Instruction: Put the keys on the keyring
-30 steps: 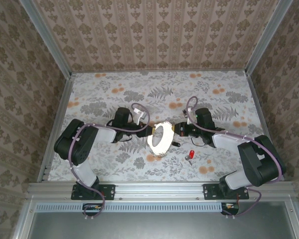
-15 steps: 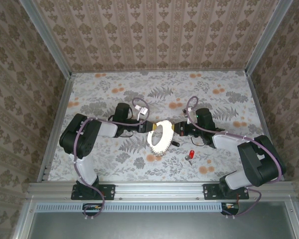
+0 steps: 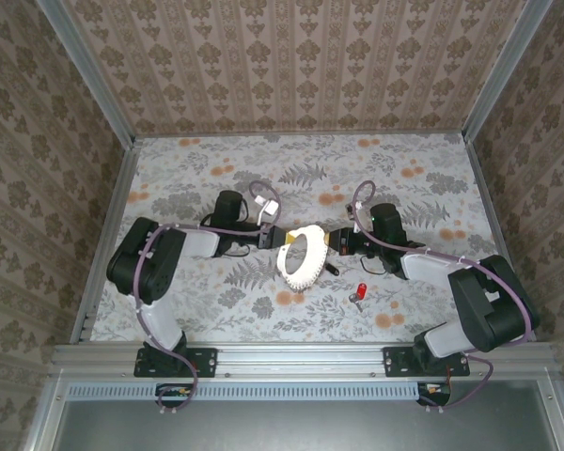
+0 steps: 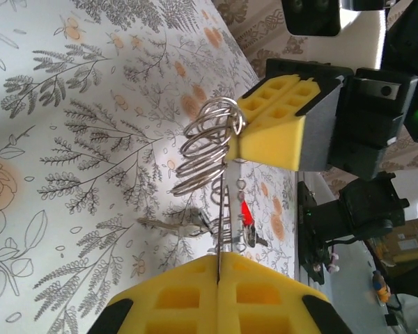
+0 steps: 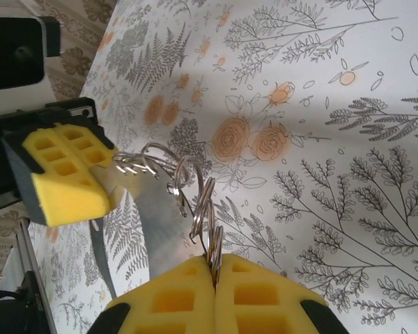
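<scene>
Both arms are in over the middle of the flowered table [image 3: 216,169] and meet nose to nose. The left gripper [image 3: 274,238] comes in from the left, the right gripper [image 3: 333,242] from the right, and the keyring [image 3: 291,270] is strung between them. From above it glares pale and oval, tilted down towards the near side.

On the left wrist camera the yellow pads are pressed flat together, with a thin silvery wire of the keyring pinched in the seam. The wire runs up from there to a bunch of loops. Those loops hang off the corner of the right gripper's yellow pads across the way.

On the right wrist camera it's the same from the other end. The yellow pads are closed tight with a couple of wire loops nipped between them. The rest of the coil fans out towards the left gripper's pads. So each gripper has closed on one end, and the ring is lifted clear of the cloth.

Only one key is on it. The red key [image 3: 362,289] lies on the table, near the right arm and towards the front edge, apart from the ring. The other key [image 4: 174,224], with a silvery blade, hangs from the ring. From overhead it's a small dark sliver just beside the ring's right edge.
</scene>
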Robot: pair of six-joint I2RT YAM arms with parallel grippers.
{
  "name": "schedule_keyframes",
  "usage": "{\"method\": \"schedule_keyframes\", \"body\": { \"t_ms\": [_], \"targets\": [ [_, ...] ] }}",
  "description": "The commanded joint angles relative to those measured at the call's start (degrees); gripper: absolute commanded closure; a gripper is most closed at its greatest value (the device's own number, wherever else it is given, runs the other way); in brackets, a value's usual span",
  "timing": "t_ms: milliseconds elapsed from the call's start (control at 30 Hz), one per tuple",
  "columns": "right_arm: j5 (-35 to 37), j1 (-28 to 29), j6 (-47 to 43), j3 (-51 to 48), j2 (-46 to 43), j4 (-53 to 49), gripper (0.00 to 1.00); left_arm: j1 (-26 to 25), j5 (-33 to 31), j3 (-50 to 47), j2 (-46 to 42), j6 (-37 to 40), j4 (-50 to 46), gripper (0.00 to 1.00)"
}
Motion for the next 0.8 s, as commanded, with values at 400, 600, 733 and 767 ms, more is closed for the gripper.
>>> {"method": "schedule_keyframes", "body": {
  "t_ms": [400, 600, 733, 767],
  "targets": [
    [16.9, 0.2, -10.6, 5.7, -29.0, -22.0, 0.42, 0.5, -8.7, 18.1, -27.8, 34.5, -53.7, 1.0],
    [11.4, 0.2, -15.5, -0.5, -38.4, -15.5, 0.44, -0.3, -15.2, 26.2, -32.3, 49.1, -70.4, 1.0],
    [6.1, 1.5, -21.1, -2.9, -38.8, -10.9, 0.56, -1.2, -21.4, 31.1, -32.0, 57.9, -81.1, 1.0],
    [5.7, 2.4, -23.5, -2.9, -38.5, -11.3, 0.58, -1.7, -23.6, 32.7, -31.3, 59.6, -83.8, 1.0]
  ]
}}
